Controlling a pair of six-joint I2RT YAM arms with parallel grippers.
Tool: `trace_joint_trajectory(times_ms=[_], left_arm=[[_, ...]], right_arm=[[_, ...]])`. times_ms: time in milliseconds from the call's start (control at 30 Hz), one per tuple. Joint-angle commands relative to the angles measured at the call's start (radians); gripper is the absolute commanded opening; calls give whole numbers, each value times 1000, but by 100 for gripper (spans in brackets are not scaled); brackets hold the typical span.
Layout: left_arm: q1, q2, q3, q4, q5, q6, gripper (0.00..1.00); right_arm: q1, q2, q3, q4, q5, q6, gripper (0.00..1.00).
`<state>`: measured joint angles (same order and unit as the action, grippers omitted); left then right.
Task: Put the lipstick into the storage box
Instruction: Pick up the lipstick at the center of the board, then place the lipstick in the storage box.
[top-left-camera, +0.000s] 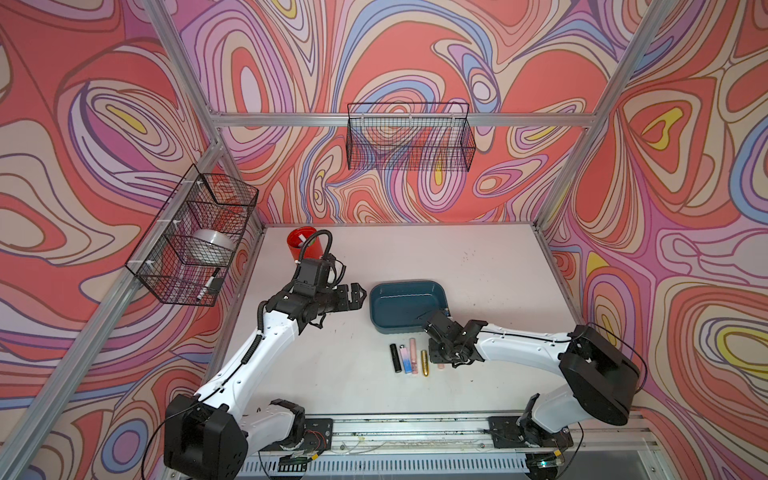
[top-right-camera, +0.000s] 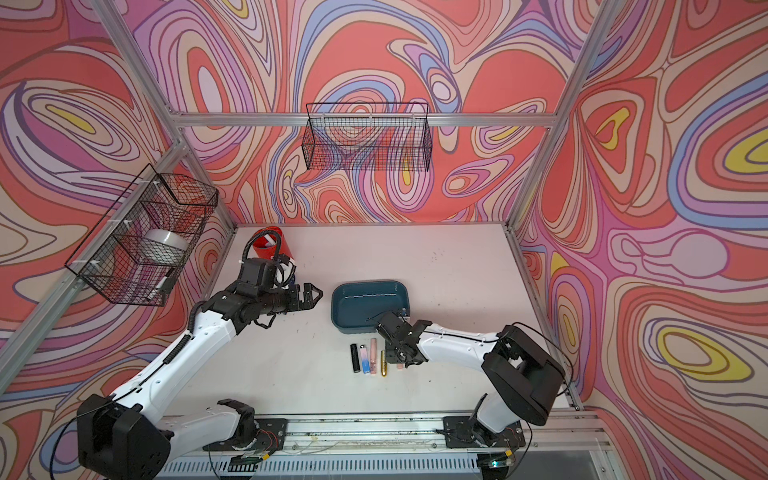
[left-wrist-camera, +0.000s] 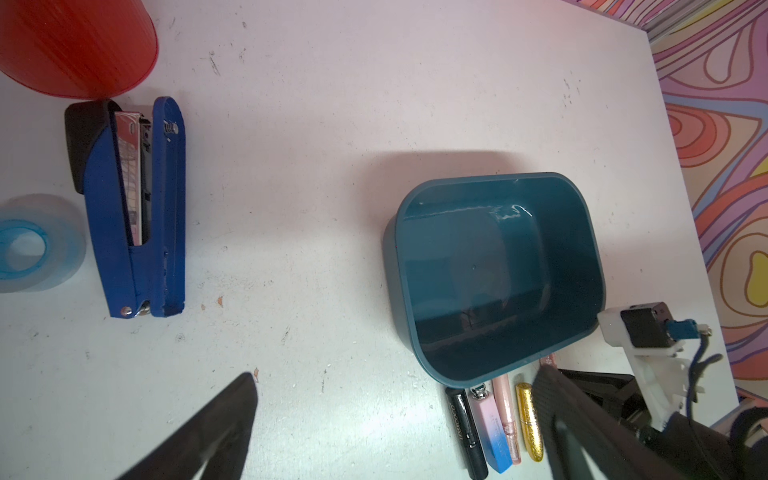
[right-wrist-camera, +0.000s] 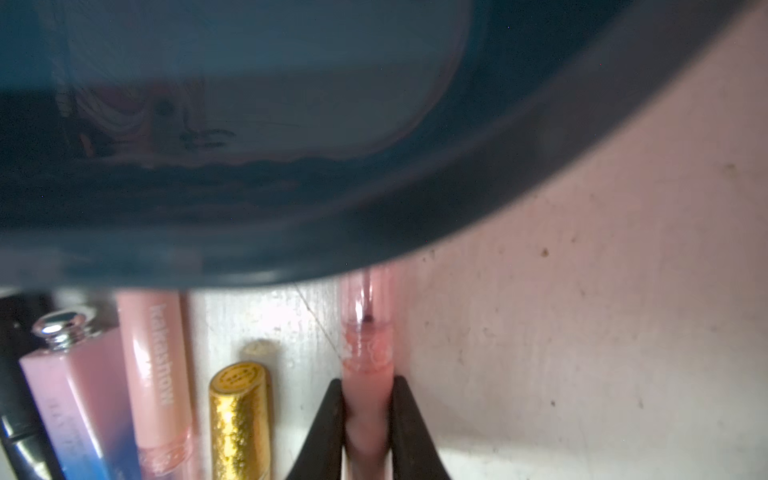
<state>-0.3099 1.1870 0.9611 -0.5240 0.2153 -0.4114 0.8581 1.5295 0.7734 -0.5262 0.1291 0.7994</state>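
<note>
The left jaws stand wide apart above the bench (top-left-camera: 478, 266), just left of the storage box (top-left-camera: 399, 307). Near the box's front wall lies a row of tubes: black (top-left-camera: 394, 357), pink-and-blue (top-left-camera: 405, 359), pale pink (top-left-camera: 413, 356) and gold (top-left-camera: 424, 363). At the row's right end, the right jaws are clamped on the clear pink lipstick (right-wrist-camera: 368, 357), one on each side of its barrel. Its far tip is just beside the box, still outside it.

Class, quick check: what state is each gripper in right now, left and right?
Left gripper: jaws open, holding nothing.
Right gripper: jaws closed on the clear pink lipstick.
</note>
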Motion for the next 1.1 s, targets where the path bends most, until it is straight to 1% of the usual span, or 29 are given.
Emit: trace_joint_trajectory(times_ms=[0,300,467,600,767,900,1000,1067], left_arm=[[-2,-15,-6,2,-14,10,100],[-3,-24,-21,24,-14,-9,100],[-3,2,12,26,-16,-4,100],[-3,23,36,31,-12,-4,100],[-3,42,59,27,-10,3,100],[-3,49,71,20,-19,19,100],[-3,55,74,13,-30,30,100],[-2,57,79,4,-36,38,100]], right_arm=[[3,-25,17,-46,-6,10,9],[5,-170,37,-169,-10,23,9],[8,-226,113,-259,2,10,9],[9,-244,207,-319,23,-13,10],[9,-188,359,-347,69,-86,11],[3,-67,477,-342,136,-185,13],[-15,37,533,-321,145,-253,13],[-47,83,546,-290,123,-282,12]])
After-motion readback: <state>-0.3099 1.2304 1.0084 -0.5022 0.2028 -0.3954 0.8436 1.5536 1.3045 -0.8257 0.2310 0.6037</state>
